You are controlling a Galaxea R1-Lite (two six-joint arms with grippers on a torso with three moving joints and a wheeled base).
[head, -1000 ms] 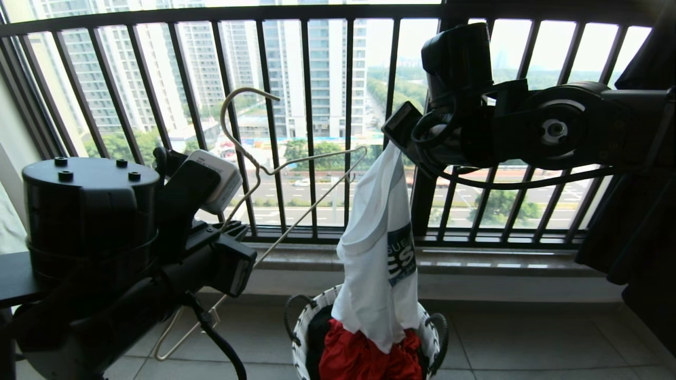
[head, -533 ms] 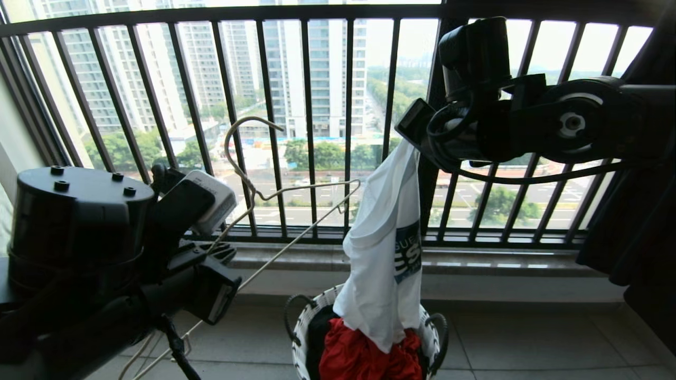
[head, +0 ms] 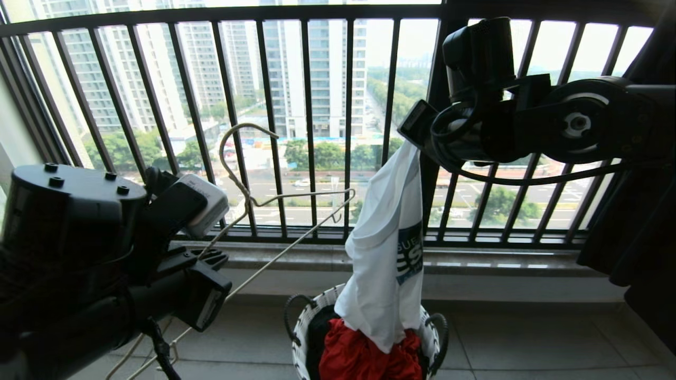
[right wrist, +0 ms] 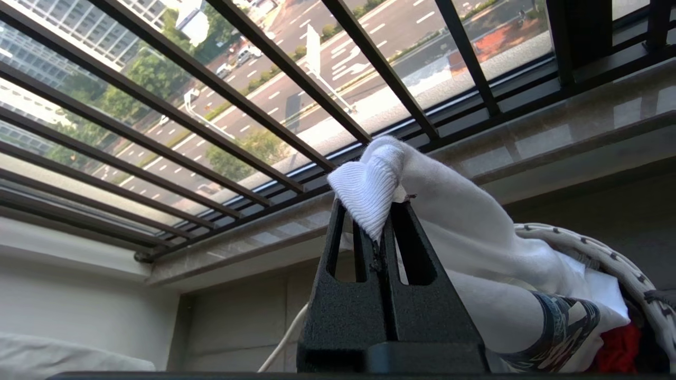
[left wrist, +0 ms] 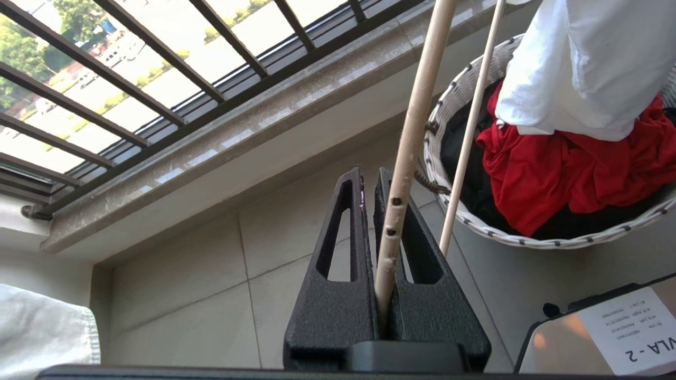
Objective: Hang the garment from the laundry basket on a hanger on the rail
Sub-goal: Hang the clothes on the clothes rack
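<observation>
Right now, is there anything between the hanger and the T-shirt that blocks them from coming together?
Nothing visible. The left hand holds the hanger, the right hand holds the T-shirt above the basket; only open air lies between them.

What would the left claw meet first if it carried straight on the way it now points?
Probably the tiled floor below the stone ledge; the left claw, shut on the hanger, points just beside the laundry basket. Depth is unclear.
</observation>
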